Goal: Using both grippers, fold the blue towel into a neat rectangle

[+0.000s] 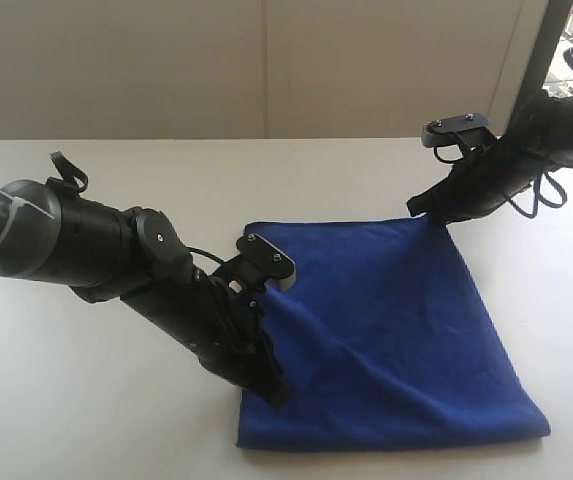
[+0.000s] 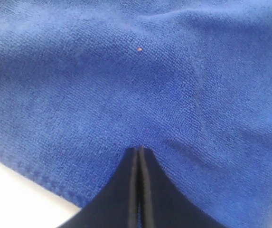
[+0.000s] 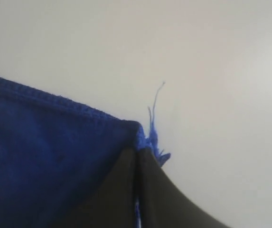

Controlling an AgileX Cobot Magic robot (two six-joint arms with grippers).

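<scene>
Fingers (image 2: 119, 202) of your left gripper (image 2: 139, 151) and right gripper (image 3: 136, 153) pinch the blue towel (image 1: 396, 320) on a white table (image 1: 86, 420), pale wall (image 1: 166, 70) behind.

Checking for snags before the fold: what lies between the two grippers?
Only the towel runs from the left gripper to the right gripper, seen in the exterior view.
</scene>
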